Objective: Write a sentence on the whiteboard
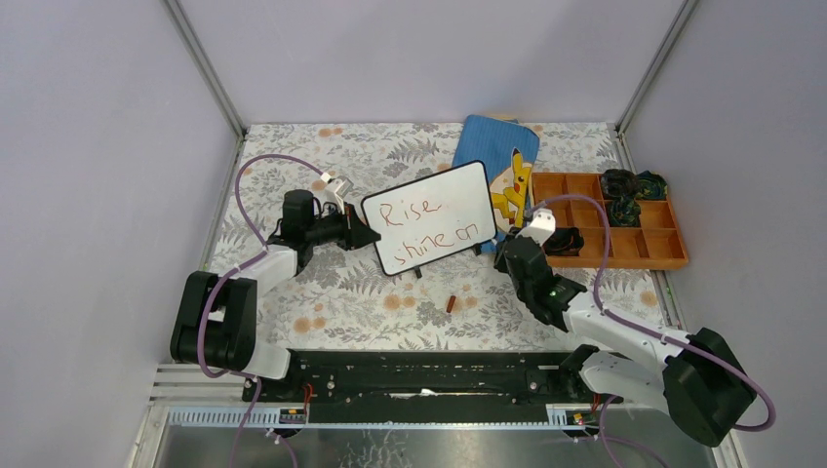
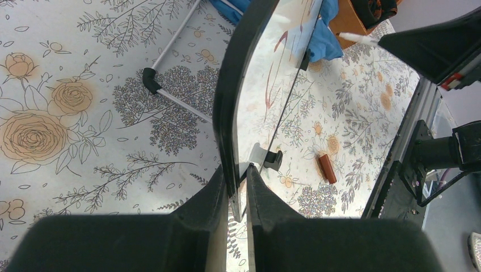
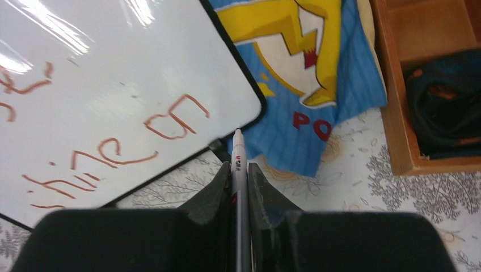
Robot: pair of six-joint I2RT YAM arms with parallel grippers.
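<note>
The whiteboard [image 1: 430, 217] stands tilted at mid table, black-framed, with "Rise shine on" on it in red. My left gripper [image 1: 369, 235] is shut on its left edge; in the left wrist view the jaws [image 2: 237, 180] clamp the frame [image 2: 235, 85]. My right gripper [image 1: 505, 255] is shut on a white marker [image 3: 237, 161], tip just off the board's lower right corner [image 3: 249, 96] and not touching it. The red writing shows in the right wrist view [image 3: 170, 119]. A red marker cap [image 1: 451, 303] lies on the cloth in front of the board and shows in the left wrist view [image 2: 326, 168].
A blue Pikachu pouch [image 1: 503, 166] lies behind and right of the board. An orange compartment tray [image 1: 644, 249] with dark bundled items stands at the right. A floral cloth [image 1: 341, 302] covers the table. Grey walls close in the sides and back.
</note>
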